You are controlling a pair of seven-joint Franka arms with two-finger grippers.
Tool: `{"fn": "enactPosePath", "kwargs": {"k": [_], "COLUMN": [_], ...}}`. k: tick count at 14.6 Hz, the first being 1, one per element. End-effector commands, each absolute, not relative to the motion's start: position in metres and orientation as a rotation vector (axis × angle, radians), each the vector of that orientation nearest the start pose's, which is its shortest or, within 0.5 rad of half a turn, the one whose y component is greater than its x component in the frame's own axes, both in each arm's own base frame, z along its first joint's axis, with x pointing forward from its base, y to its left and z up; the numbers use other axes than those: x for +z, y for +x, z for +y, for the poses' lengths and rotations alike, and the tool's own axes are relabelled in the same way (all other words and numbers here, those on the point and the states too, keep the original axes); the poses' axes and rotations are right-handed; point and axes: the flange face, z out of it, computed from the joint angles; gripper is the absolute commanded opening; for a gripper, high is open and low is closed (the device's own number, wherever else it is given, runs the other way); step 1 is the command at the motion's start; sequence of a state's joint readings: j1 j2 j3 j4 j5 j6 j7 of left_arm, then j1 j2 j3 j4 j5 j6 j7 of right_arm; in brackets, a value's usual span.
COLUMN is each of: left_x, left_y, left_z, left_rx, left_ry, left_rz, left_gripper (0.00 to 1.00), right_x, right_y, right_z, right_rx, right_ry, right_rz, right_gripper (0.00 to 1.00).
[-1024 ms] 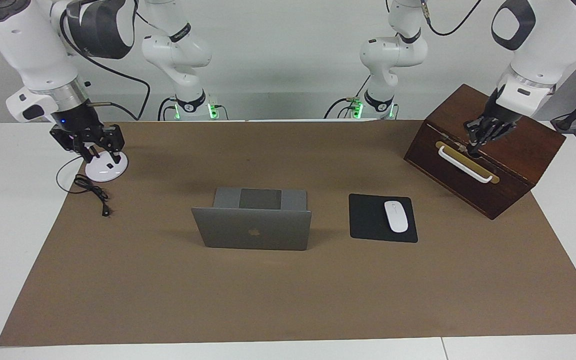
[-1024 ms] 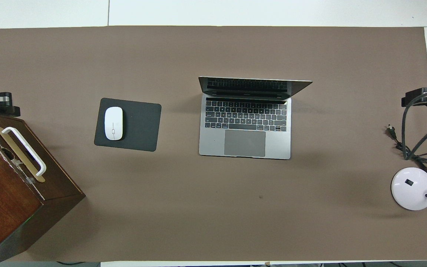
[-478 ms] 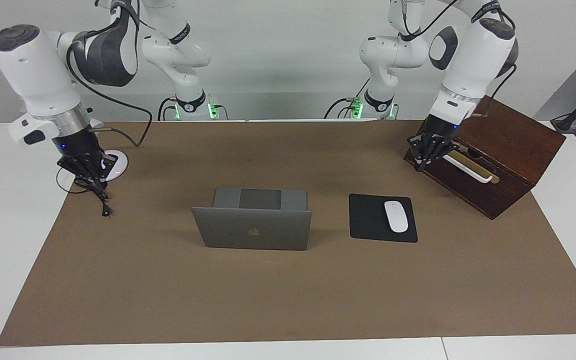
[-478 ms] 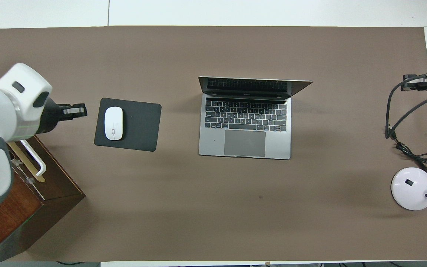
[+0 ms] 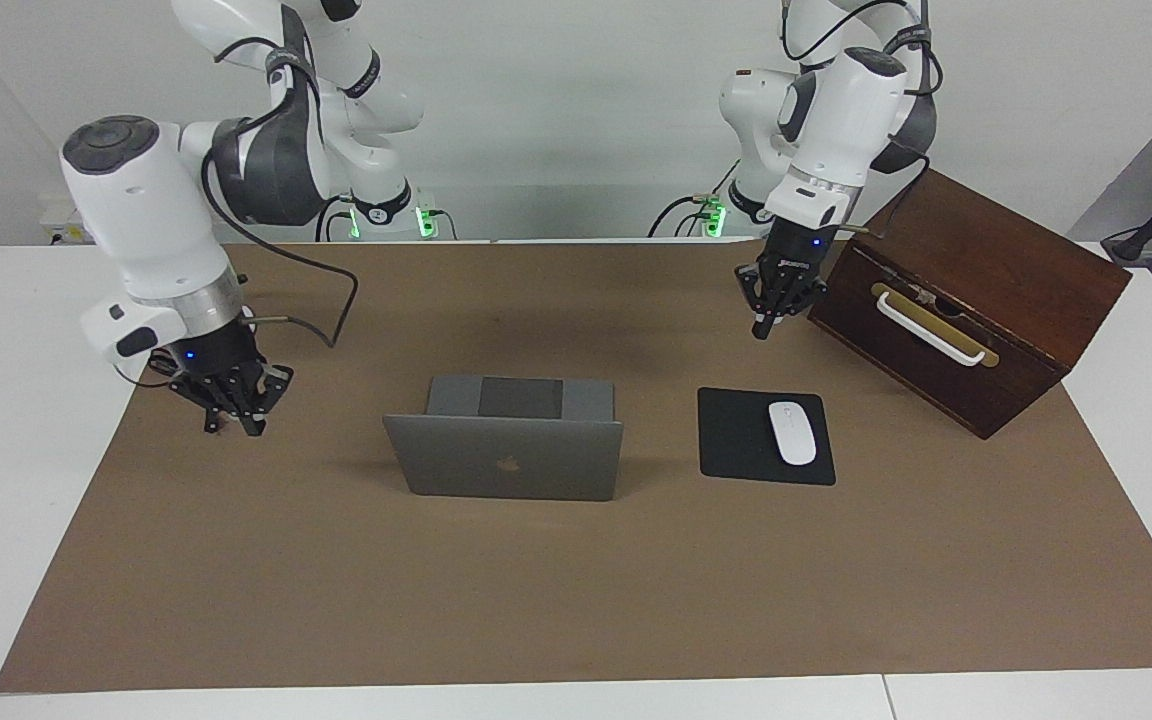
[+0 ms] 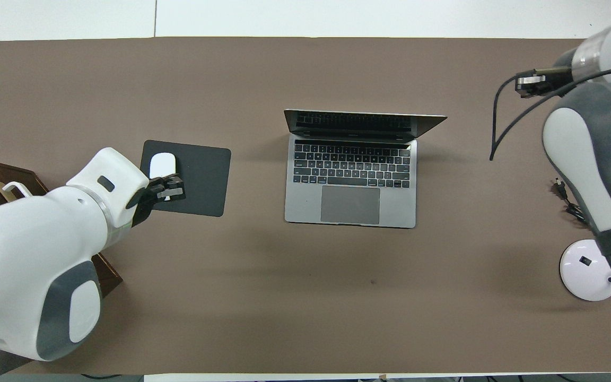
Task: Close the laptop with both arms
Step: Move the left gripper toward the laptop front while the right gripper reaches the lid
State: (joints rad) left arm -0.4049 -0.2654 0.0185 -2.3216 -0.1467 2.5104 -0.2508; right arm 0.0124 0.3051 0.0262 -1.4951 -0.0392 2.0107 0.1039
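Note:
The silver-grey laptop (image 5: 506, 460) stands open in the middle of the brown mat, its lid with the apple logo upright; the overhead view shows its keyboard (image 6: 350, 180). My right gripper (image 5: 233, 425) hangs high over the mat beside the laptop, toward the right arm's end, and shows at the overhead view's edge (image 6: 528, 85). My left gripper (image 5: 768, 322) is raised over the mat beside the wooden box; from overhead (image 6: 173, 190) it covers part of the mouse pad. Neither gripper touches the laptop.
A black mouse pad (image 5: 736, 440) with a white mouse (image 5: 792, 432) lies beside the laptop toward the left arm's end. A brown wooden box (image 5: 976, 300) with a white handle stands past it. A white lamp base (image 6: 584, 270) and black cable (image 6: 568, 201) lie at the right arm's end.
Both arms have swung inward toward the laptop: the left gripper left the box's handle, the right gripper left the lamp base and came over beside the laptop. The laptop has not moved.

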Motion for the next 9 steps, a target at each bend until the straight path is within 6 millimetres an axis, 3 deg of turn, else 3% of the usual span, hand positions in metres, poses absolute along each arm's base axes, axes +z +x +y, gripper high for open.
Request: {"fn": "enactPosePath", "kwargs": {"k": [1,3,5,9], "left_x": [0.490,0.476,0.458,0.426], "left_y": [0.442,0.434,0.427,0.420], "left_z": [-0.203,-0.219,-0.237,-0.271], "left_rx": [-0.743,-0.797,-0.856,-0.893], "left_ry": [-3.356,-3.363,-3.370,-3.368], "left_rz": [0.067,0.084,0.100,0.198], "left_gripper": [0.00,0.00,0.00,0.00], "right_x": [0.510,0.505,0.501,0.496], "right_y": [0.714,0.728,0.727,0.696], "right_z": [0.074,0.126,0.167,0.266], "right_rx": [-0.398,-0.434,-0.469,-0.484], "right_ry": [-3.124,-3.110,-3.142,-3.164], "right_rz": [0.106,0.073,-0.037,-0.056], "right_gripper": [0.00,0.00,0.00,0.00]}}
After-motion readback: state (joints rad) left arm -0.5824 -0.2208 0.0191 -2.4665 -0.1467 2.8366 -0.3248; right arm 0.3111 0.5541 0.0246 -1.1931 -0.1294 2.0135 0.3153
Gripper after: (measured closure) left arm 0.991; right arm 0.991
